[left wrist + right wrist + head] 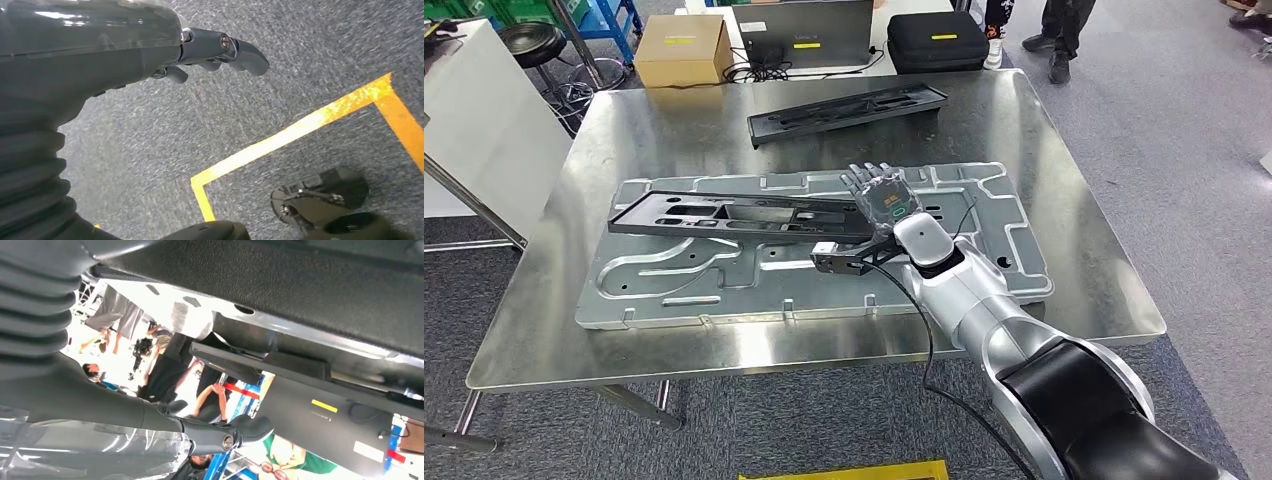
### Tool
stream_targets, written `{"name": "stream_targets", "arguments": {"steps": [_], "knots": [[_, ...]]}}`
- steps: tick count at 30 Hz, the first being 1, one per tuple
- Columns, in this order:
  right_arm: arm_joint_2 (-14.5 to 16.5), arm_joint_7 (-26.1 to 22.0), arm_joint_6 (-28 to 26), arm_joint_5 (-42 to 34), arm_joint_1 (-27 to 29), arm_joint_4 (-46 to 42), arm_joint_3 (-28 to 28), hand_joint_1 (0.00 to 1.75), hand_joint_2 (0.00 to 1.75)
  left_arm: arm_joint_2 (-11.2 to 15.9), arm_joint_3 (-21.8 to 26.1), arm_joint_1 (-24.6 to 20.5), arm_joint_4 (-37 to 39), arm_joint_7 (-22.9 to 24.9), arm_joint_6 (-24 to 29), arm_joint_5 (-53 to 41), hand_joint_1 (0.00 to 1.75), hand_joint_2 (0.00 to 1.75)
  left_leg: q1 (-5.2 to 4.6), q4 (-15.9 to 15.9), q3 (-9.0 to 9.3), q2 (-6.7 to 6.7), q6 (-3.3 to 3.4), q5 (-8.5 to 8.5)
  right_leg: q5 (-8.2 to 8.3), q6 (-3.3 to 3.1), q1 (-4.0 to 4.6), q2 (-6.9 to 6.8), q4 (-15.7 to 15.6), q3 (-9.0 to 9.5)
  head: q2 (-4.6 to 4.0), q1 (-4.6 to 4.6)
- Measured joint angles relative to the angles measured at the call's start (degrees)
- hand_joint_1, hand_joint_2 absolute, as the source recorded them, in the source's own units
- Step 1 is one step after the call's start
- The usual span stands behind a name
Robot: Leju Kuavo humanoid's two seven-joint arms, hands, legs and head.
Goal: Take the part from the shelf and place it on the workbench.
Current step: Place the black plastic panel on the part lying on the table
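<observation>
Black and long, the part [742, 215] lies across the big silver stamped panel [984, 270] on the steel tabletop [674, 120], its right end under the right hand [882, 195]. That hand lies palm-down over the part's end with its fingers [869, 175] stretched forward and slightly apart; whether the thumb below is pinching the part's edge I cannot tell from the head view, and the right wrist view gives a dark surface close overhead without settling the grip. A second black part [846, 108] rests further back on the tabletop, well apart from the first.

The part seems already down on the workbench, so the step in hand is most likely the release. To do it well, the fingers should open fully before the arm lifts, then the hand should rise straight up (not sweep sideways), since a long light piece resting on a ribbed panel will pivot if dragged by one end. The cable [924, 330] along the forearm should be kept off the part during the withdrawal.

Hanging low above grey carpet and a yellow floor line [300, 130], the left hand [220, 50] holds nothing, its fingers loosely curled.
</observation>
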Motion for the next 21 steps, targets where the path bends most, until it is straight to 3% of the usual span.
{"name": "stream_targets", "arguments": {"steps": [2,3,5,7,11,13,15,16,17,18,19,21], "knots": [[0.09,-0.01,-0.14,-0.31,0.00,0.13,-0.11,0.00,0.00,0.04,0.30,-0.04,0.00,1.97,0.35,0.78,0.00,0.00,0.32,4.68,-2.10,0.02,-0.48,-1.45,0.03,-0.03,0.03,0.00,0.18,-0.11,0.00,-0.01],[0.09,0.02,-0.30,-0.51,-0.11,0.09,-0.26,0.00,0.00,0.08,0.47,-0.02,0.00,2.64,0.60,1.03,0.00,0.00,0.47,3.89,-1.62,0.03,-0.64,-0.55,0.01,0.01,0.01,0.03,0.32,-0.18,0.00,0.00],[0.07,-0.16,-0.56,-0.74,-0.65,-0.53,-0.64,0.00,0.00,0.20,0.89,0.01,0.00,3.19,0.94,1.38,0.00,0.00,0.74,-3.24,2.08,0.10,-0.71,3.05,-0.15,0.25,-0.06,0.13,0.78,-0.34,0.00,-0.01],[-0.20,-0.76,-0.41,-0.42,-1.52,-2.00,-0.88,0.00,0.00,0.28,1.35,0.09,0.00,3.17,0.93,1.87,0.00,0.00,0.64,-9.33,5.24,0.09,-0.27,5.25,-0.28,0.77,0.07,0.29,1.35,-0.71,0.00,-0.01],[-3.39,-3.15,1.01,-0.55,-1.04,-10.37,-1.21,0.00,0.00,0.32,2.27,1.12,0.00,2.61,0.84,3.05,0.00,0.00,0.41,-10.63,5.28,-0.07,1.41,6.25,-0.15,2.18,0.06,0.30,1.61,-1.28,0.00,0.01],[-6.56,-5.56,2.46,-3.50,1.46,-18.34,-2.06,0.00,0.00,0.26,2.80,1.79,0.00,2.24,0.85,3.69,0.00,0.00,0.59,-11.13,4.92,-0.03,2.42,7.00,-2.91,2.80,-0.06,0.28,4.17,-2.16,0.00,0.01],[-10.53,-8.31,3.01,-8.36,6.36,-28.15,-3.91,0.00,0.00,0.19,3.31,2.32,0.00,2.04,0.85,4.34,0.00,0.00,0.54,-11.26,4.21,-0.18,3.01,7.67,-7.96,3.23,-0.18,0.28,10.98,-4.28,0.00,0.01],[-12.60,-9.47,2.63,-10.78,9.78,-33.12,-5.12,0.00,0.00,0.15,3.61,2.58,0.00,2.07,0.85,4.61,0.00,0.00,0.51,-11.25,3.77,-0.36,3.14,7.99,-9.93,3.38,-0.21,0.29,14.51,-5.25,0.00,0.01],[-14.47,-10.52,1.89,-12.97,13.69,-38.00,-6.51,0.00,0.00,0.10,3.92,2.83,0.00,2.21,0.85,4.80,0.00,0.00,0.47,-11.23,3.31,-0.56,3.19,8.33,-10.89,3.45,-0.23,0.29,16.67,-5.54,0.00,0.01],[-16.15,-11.52,1.02,-14.79,17.78,-42.64,-8.04,0.00,0.00,0.06,4.18,3.06,0.00,2.37,0.85,4.94,0.00,0.00,0.43,-11.19,2.85,-0.75,3.19,8.67,-10.66,3.40,-0.23,0.29,16.69,-4.82,0.00,0.01],[-17.51,-12.46,0.23,-16.13,21.61,-46.74,-9.55,0.00,0.00,0.00,4.37,3.25,0.00,2.53,0.85,5.05,0.00,0.00,0.37,-11.15,2.36,-0.89,3.13,9.02,-9.53,3.22,-0.23,0.29,14.51,-3.01,0.00,0.01],[-19.50,-13.92,-0.87,-17.55,27.39,-53.75,-12.17,0.00,0.00,-0.15,4.58,3.41,0.00,2.67,0.84,5.21,0.00,0.00,0.10,-11.01,1.43,-0.89,2.84,9.75,-7.22,2.55,0.00,0.22,6.37,2.50,0.00,0.01]]}}
